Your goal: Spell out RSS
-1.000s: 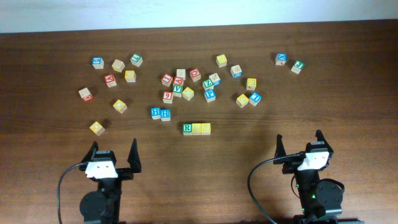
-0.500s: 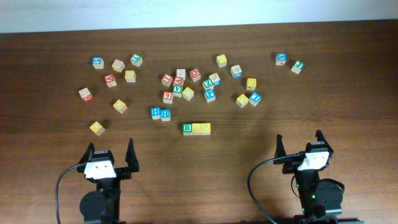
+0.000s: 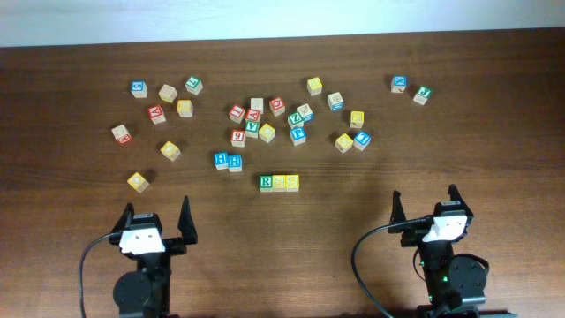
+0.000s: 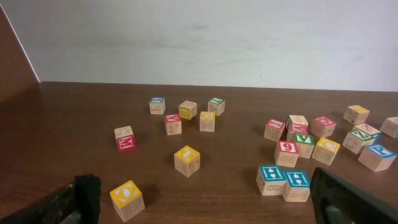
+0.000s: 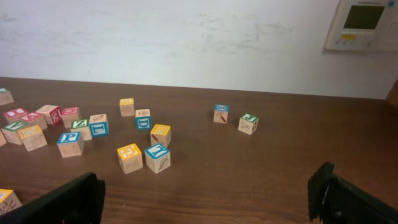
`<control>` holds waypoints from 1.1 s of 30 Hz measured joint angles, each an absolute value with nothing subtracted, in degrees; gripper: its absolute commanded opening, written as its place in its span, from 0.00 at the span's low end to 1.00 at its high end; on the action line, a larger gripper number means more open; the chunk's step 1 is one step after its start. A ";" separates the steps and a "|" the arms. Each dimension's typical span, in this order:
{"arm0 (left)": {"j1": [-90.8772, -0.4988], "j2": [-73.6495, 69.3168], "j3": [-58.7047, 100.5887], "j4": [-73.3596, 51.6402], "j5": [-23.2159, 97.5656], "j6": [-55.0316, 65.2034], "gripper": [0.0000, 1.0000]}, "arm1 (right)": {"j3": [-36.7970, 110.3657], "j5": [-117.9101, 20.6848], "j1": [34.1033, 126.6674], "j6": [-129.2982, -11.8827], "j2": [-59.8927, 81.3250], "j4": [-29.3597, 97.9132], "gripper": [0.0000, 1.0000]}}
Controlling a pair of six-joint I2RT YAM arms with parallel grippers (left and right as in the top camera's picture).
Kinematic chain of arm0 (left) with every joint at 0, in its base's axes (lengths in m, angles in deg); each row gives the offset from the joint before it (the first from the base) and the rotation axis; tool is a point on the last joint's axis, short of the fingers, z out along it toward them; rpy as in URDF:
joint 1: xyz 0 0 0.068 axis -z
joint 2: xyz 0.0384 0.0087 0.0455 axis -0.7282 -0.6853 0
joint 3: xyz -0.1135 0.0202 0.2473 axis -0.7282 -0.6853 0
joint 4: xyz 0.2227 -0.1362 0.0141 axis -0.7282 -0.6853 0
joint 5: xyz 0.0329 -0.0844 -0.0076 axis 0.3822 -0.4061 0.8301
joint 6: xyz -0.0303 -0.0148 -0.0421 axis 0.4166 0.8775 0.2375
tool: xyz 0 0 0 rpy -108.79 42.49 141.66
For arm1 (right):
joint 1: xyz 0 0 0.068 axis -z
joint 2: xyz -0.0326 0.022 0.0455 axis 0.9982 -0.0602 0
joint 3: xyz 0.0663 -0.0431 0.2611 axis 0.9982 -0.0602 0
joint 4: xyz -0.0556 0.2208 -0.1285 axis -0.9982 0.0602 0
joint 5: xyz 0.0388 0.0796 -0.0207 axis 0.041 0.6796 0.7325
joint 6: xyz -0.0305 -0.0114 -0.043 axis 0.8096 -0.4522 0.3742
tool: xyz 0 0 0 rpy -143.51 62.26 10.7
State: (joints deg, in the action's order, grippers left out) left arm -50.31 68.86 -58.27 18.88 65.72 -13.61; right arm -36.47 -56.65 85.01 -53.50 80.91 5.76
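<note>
We see the dark wooden worktop (image 3: 71, 265) filling most of the overhead frame. Along its lower edge sit our two arms. The left tool (image 3: 158, 208) is at lower left and the right tool (image 3: 425, 193) at lower right, each with its fingers spread wide apart and well clear of every cube. Across the upper half lies a scatter of loose cubes (image 3: 252, 129), and two blue H cubes (image 3: 222, 160) touch side by side just below its middle. Slightly lower and to the right, near frame centre, the R cube (image 3: 267, 182) and the two S cubes (image 3: 280, 183) stand in one tight row, R at the left end.
</note>
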 measured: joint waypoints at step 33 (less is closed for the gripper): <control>-50.31 68.86 -58.27 18.90 65.72 -13.61 0.99 | -36.47 -57.32 85.01 -56.93 80.91 5.72 0.98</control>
State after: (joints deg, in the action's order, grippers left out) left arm -50.31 68.86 -58.27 18.90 65.72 -13.61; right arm -36.47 -57.32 85.01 -56.93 80.91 5.72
